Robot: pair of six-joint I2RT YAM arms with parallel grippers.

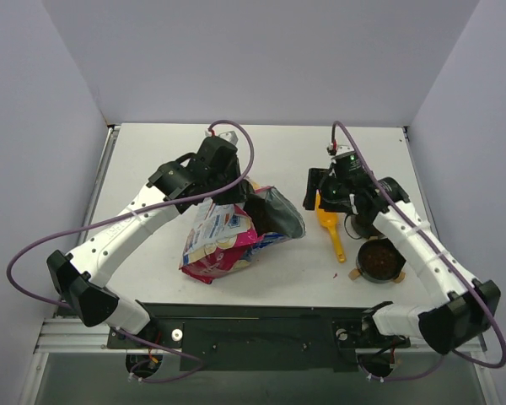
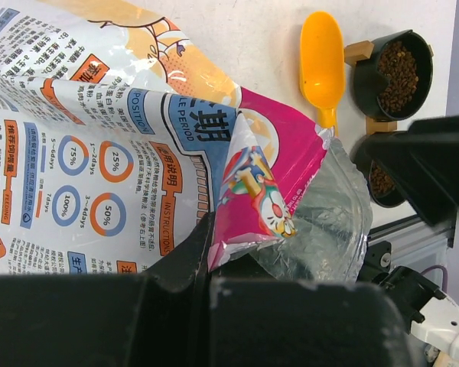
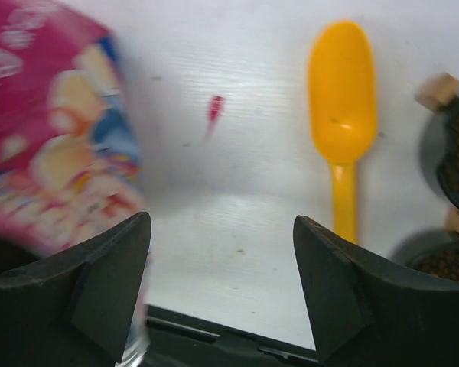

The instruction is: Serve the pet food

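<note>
Left gripper [image 1: 240, 194] clamped on mouth flap of pink-and-blue cartoon-printed plastic bag [image 1: 215, 240]. Right gripper [image 3: 222, 260] spread wide, empty, with long yellow plastic scoop [image 3: 340, 115] at its 1 o'clock. Dark-brown kibble pellets [image 2: 398, 69] sit in two round black bowls [image 2: 365, 84] at table's 4 o'clock (serving looks nearly done). Likely next: square pinch on scoop handle.
</note>
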